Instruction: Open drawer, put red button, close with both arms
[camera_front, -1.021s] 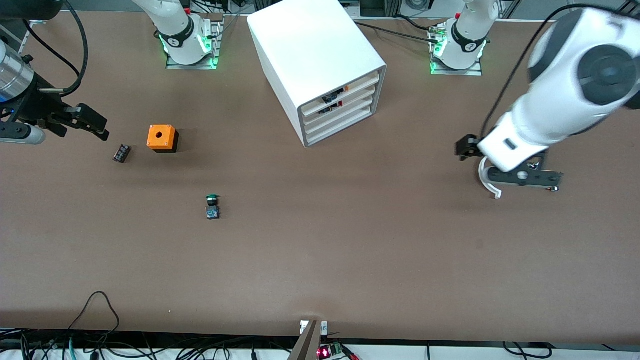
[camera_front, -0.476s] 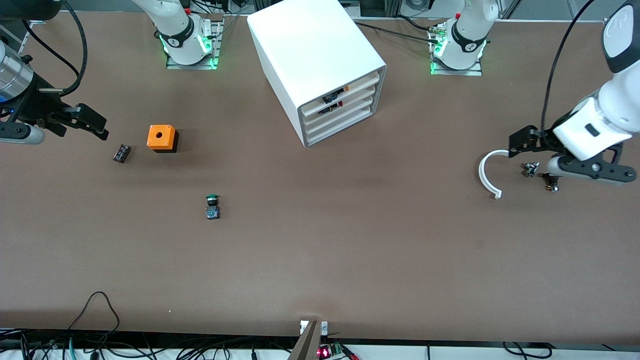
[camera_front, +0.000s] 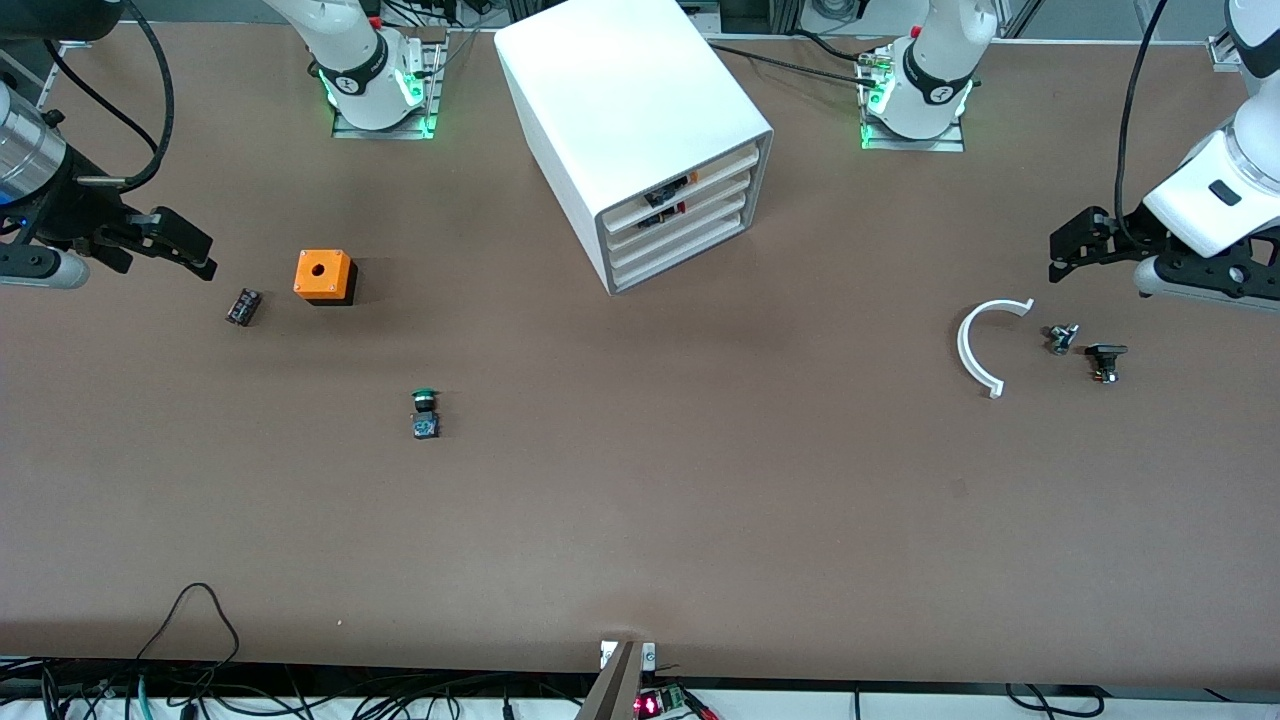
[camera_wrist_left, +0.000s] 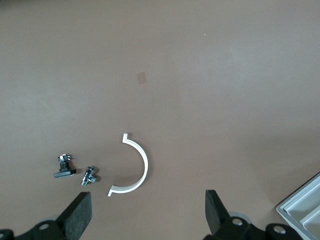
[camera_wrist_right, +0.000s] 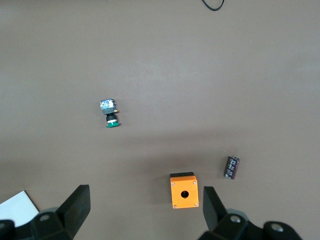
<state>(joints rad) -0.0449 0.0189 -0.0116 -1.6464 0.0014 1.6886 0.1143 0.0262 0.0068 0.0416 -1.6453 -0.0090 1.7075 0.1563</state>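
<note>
My left hand (camera_front: 1085, 245) hangs over the left arm's end of the worktop (camera_front: 640, 520) with its fingers spread wide and nothing in them. Close under it lie a small metal piece (camera_front: 1060, 338), a black piece (camera_front: 1104, 358) and a white half ring (camera_front: 968, 345), none of which I need. My right hand (camera_front: 185, 245) hangs over the right arm's end, spread wide and empty too. Closest to it is a dark little cylinder (camera_front: 242, 306), then an orange box (camera_front: 323, 275), then the green button (camera_front: 425, 412), which is the wrong one for this job. Between my hands stands the white cabinet (camera_front: 610, 90). The drawer (camera_front: 690, 210), second from the top, looks pushed in level with the others, and a small red thing inside it is, I think, the red button (camera_front: 678, 208). So I think my hands wait out at the ends because the job looks done.
</note>
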